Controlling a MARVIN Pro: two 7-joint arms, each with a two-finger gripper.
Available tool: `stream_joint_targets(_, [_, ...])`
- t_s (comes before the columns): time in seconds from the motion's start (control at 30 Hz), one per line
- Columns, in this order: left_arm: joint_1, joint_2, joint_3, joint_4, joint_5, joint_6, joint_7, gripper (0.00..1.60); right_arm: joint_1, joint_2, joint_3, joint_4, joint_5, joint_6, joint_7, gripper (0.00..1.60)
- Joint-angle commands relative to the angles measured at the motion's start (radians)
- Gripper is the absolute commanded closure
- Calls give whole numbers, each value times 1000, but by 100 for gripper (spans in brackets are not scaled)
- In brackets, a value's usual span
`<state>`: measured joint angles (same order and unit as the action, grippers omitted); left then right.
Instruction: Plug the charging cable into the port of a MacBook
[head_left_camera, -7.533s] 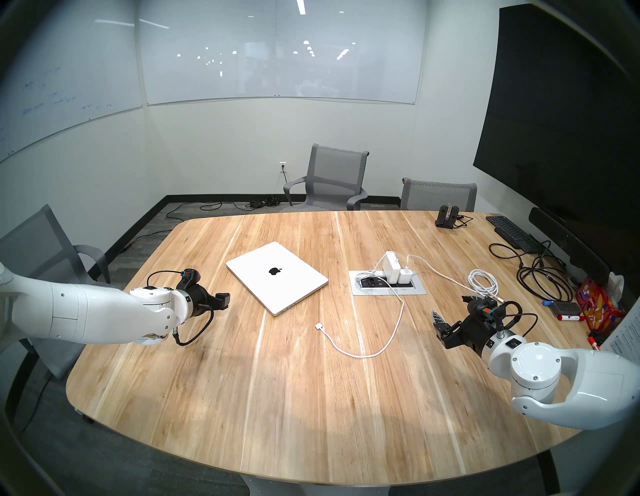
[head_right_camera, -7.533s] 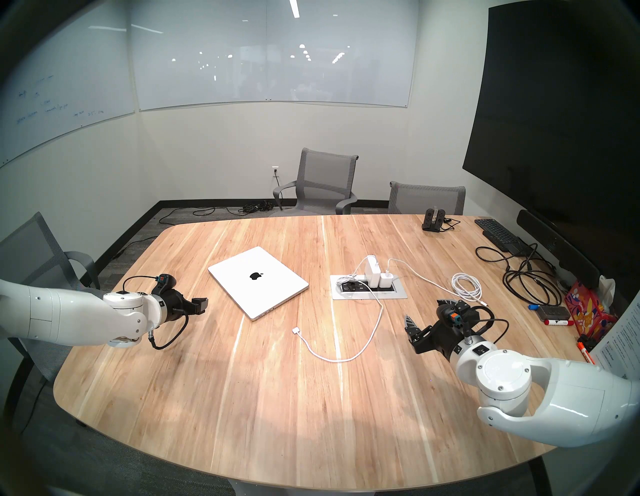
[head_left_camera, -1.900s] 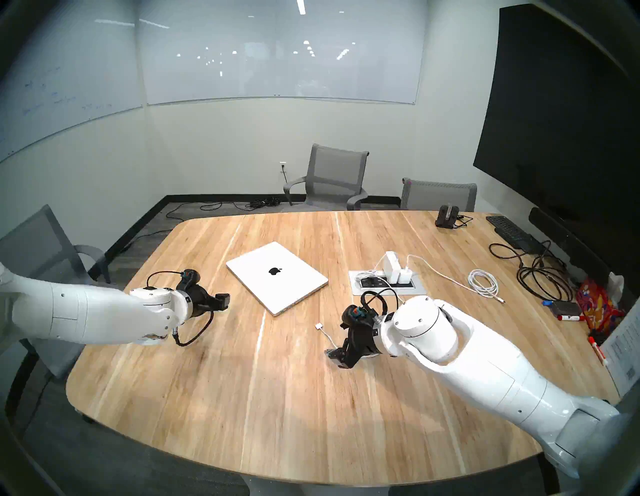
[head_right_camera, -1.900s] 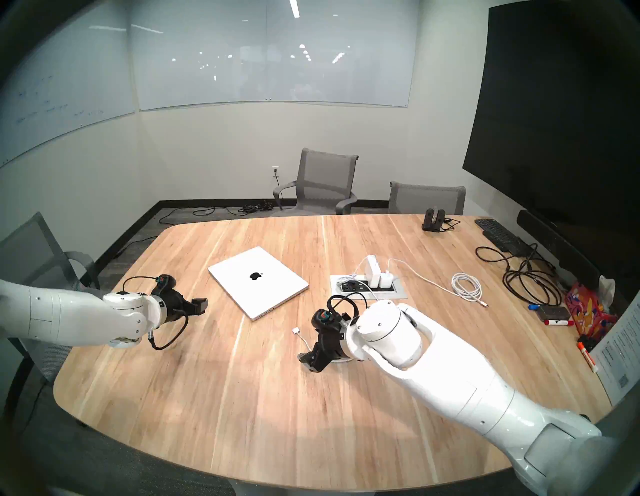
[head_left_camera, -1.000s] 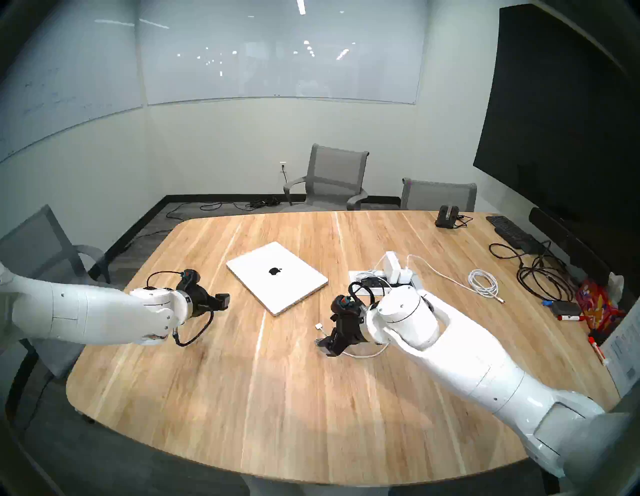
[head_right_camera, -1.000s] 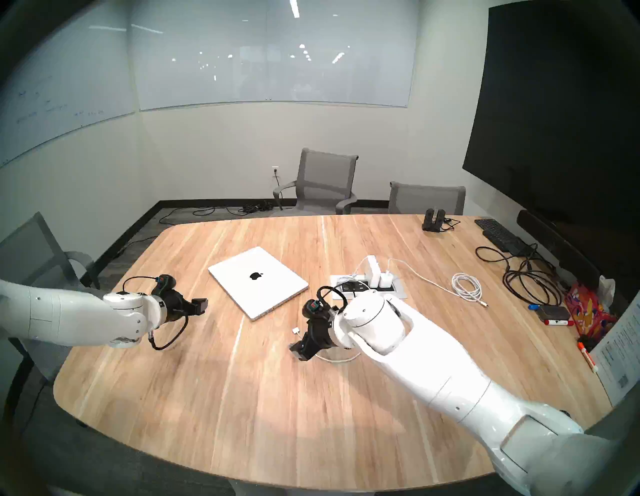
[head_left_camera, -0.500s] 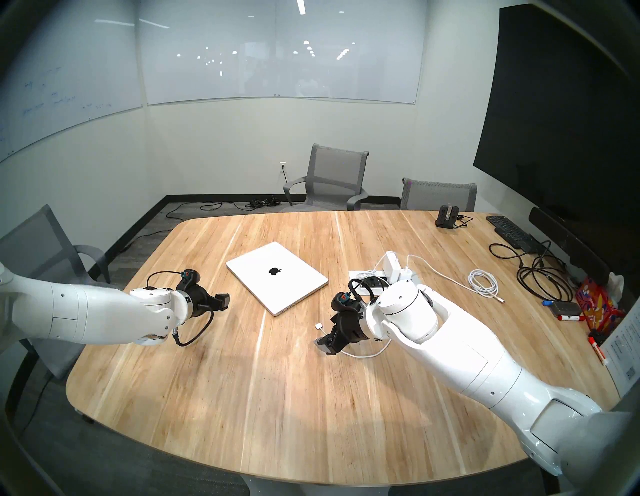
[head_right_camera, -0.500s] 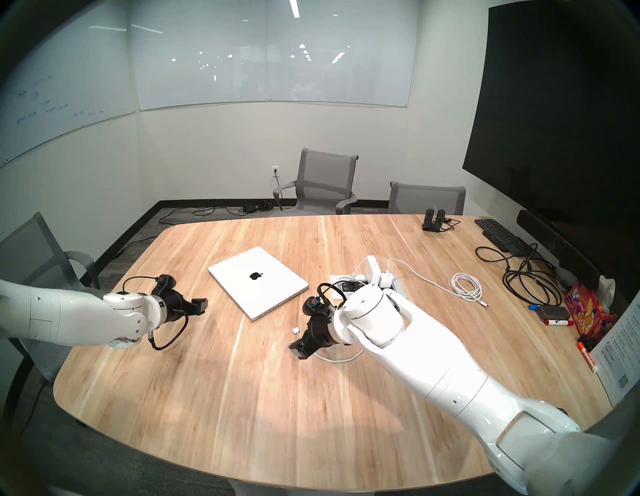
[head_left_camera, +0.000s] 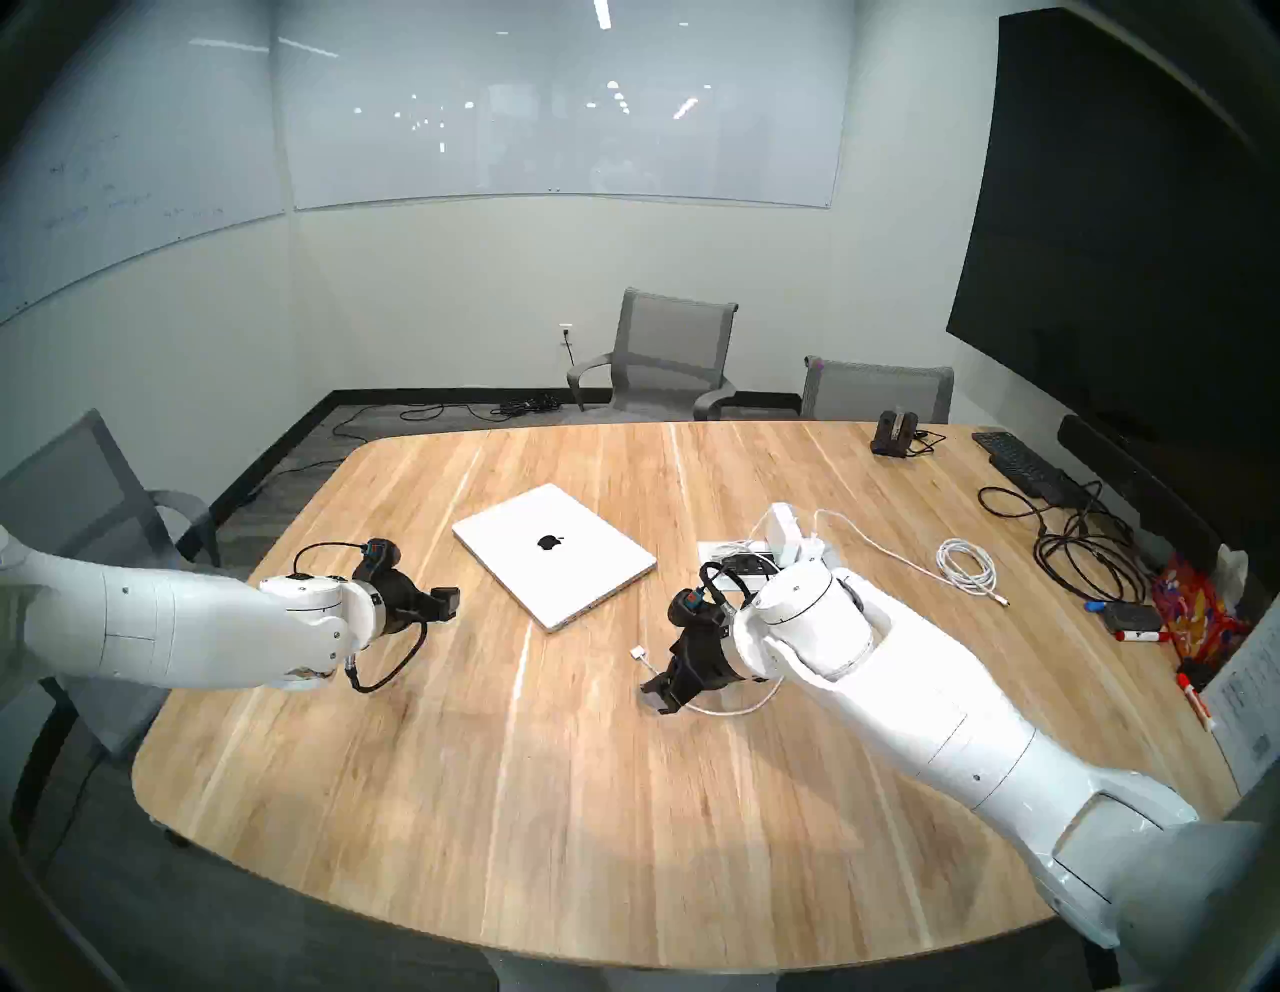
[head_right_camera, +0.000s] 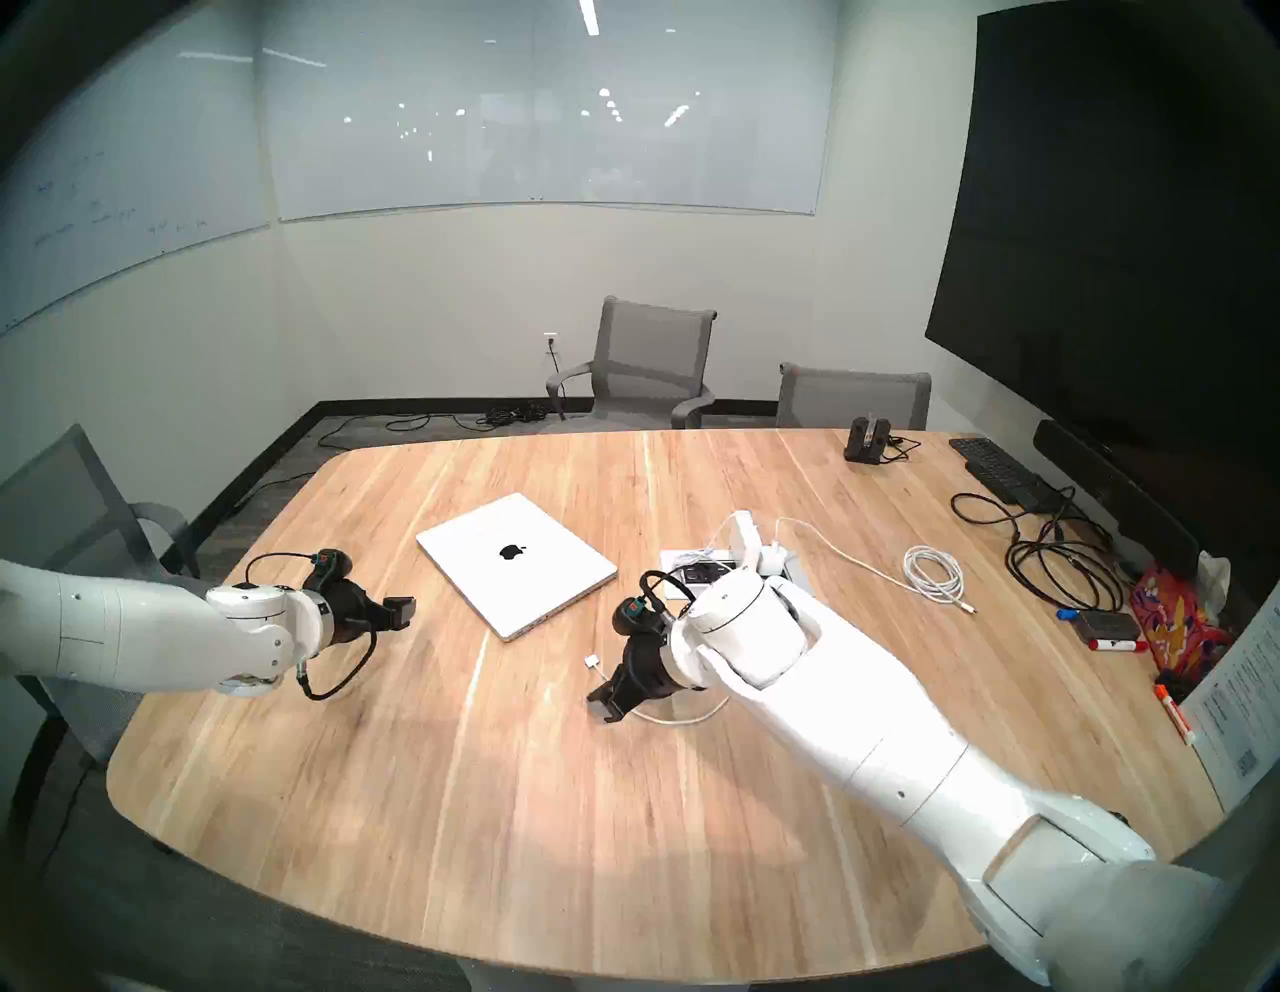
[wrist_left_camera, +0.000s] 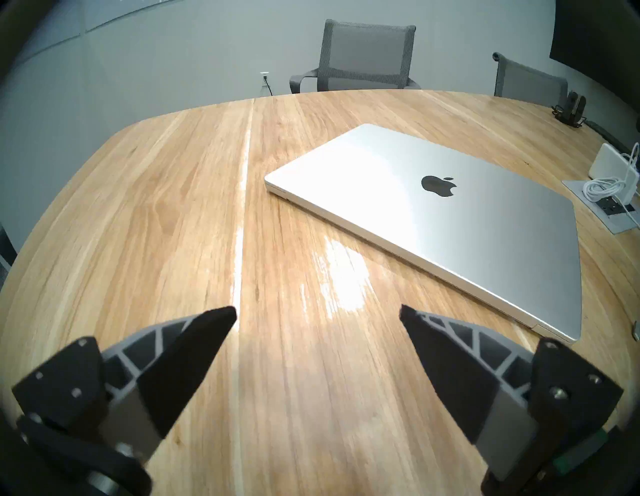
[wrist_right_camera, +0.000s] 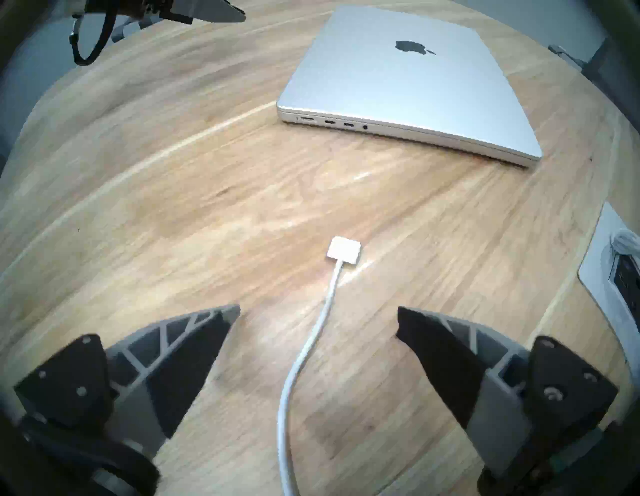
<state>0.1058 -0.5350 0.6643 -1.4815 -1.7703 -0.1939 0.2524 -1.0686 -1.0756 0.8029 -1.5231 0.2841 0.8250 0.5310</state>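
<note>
- the charging cable (wrist_right_camera: 304, 350) lay loose on the desk (wrist_right_camera: 173, 207), its flat white plug (wrist_right_camera: 344, 250) resting just short of the macbook (wrist_right_camera: 398, 79) — near it, not touching, and not yet plugged in.
- the right end effector (wrist_right_camera: 318, 318) stood wide and empty, its fingers either side of the cord behind the plug.
- the left end effector (wrist_left_camera: 318, 318) was also wide, holding nothing, beside the laptop's other edge.
- the cord looked light and limp, so gripping it far back would likely let the plug droop and swing.
- the plug seemed small, stiff and smooth — probably slippery; best pinched across its flat faces or right at the neck.
- the closed laptop looked slim and light enough to slide when pushed at its side ports (wrist_right_camera: 339, 123); bracing it might help.
</note>
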Motion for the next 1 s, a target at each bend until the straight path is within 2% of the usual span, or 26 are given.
stream_joint_targets(0.0, [-15,-2,-11,0,1,-3,0,0,24,-22,0,3,3,-20,12,0])
stream_joint_targets(0.07, [-15,-2,-11,0,1,-3,0,0,25,-24,-1,7,2,-18,15,4])
stream_joint_targets(0.17, [-15,-2,-11,0,1,-3,0,0,27,-28,-4,12,-1,-15,17,24])
stream_joint_targets(0.27, [-15,-2,-12,0,1,-3,0,0,28,-29,-6,14,-3,-12,18,61])
stream_joint_targets(0.3, [-15,-2,-12,0,1,-3,0,0,28,-30,-6,15,-3,-12,18,80])
stream_joint_targets(0.37, [-15,-2,-12,0,1,-3,0,0,29,-30,-6,15,-4,-10,19,89])
stream_joint_targets(0.97, [-15,-2,-12,0,1,-3,0,0,24,-18,-8,2,-17,11,27,88])
